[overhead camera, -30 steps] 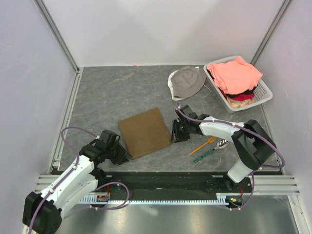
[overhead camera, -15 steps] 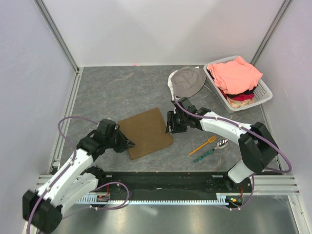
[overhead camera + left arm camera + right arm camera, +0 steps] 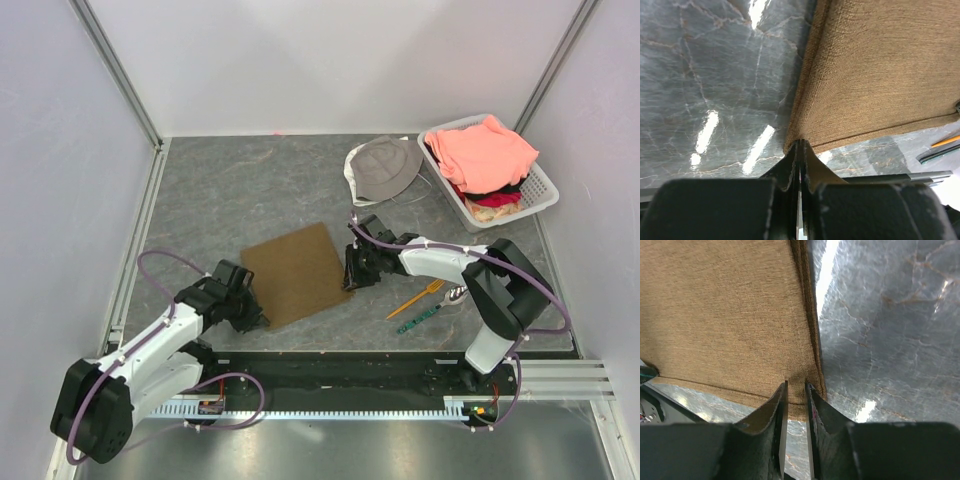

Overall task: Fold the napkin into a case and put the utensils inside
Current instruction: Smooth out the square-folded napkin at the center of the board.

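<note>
1. The napkin (image 3: 297,272) lies flat on the table (image 3: 220,200), a little left of centre. It is turned slightly, so its near edge climbs from left to right in the top view.
2. My left hand (image 3: 800,145) is clenched on the near-left corner. In its wrist view the fingers press together with the tip of the cloth caught between them.
3. My right hand (image 3: 796,387) sits at the near-right corner, its fingers drawn in to a thin slot over the cloth, with the layered side edge outside. (I read that as not yet a pinch, since a sliver of gap shows.)
4. What matters for the next move is that the two hands sit at opposite ends of the same near edge, with the cloth running away from both toward the far wall. I judge the fold should carry that edge away from the bases, hands level, so the crease runs parallel to it.
5. The orange fork (image 3: 418,298) and the green utensil (image 3: 418,320) lie side by side on the table to the right of the napkin, outside it. Their long axes slant up to the right.
6. The right arm is much nearer to them, and the left hand is well apart. The folding looks hardly begun.
</note>
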You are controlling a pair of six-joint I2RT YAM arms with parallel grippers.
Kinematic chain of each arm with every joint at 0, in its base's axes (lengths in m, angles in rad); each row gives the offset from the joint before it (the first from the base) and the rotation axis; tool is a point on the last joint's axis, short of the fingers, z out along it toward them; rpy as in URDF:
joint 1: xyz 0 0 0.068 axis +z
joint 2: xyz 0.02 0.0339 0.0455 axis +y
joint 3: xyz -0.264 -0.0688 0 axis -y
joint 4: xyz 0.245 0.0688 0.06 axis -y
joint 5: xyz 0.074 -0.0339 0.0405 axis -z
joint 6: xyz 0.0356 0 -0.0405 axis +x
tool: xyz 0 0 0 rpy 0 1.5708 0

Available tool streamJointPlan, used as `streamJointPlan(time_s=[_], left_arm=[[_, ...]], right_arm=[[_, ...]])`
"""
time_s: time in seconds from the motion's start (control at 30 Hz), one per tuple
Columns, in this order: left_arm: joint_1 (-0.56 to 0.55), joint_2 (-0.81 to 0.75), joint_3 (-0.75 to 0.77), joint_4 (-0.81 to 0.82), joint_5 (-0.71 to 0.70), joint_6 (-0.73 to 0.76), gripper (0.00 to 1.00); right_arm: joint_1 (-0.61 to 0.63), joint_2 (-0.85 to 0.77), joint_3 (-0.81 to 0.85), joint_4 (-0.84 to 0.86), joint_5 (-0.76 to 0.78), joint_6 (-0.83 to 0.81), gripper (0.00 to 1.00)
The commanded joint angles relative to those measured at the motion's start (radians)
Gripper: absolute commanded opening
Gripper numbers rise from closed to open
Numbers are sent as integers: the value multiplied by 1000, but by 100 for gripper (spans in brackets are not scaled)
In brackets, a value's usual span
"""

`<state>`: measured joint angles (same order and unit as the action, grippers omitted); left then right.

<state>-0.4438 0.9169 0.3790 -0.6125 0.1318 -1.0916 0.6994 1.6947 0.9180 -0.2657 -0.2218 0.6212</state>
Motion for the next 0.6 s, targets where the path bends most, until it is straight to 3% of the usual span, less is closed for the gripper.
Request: streamJointPlan(time_s=[0.0,0.13,0.2,0.3,0.43,0.57], left_arm=[[7,2,52,-24,-35,41,2],[11,-7,183,-69,-17,105,4],[22,-27,231,-78,-34,145,12],[117,8,311,-64,-9,220,19],[318,134,350,78,133,312,14],[398,301,400,161,223,370,4]], right_arm=[[9,-6,53,4,41,-21,27],[54,-15,149,-50,82,-43,32],[89,-6,203,-59,87,-37,35],[135,42,261,-38,59,-6,45],[193,126,286,72,-66,78,43],[256,175,282,187,-129,158,33]])
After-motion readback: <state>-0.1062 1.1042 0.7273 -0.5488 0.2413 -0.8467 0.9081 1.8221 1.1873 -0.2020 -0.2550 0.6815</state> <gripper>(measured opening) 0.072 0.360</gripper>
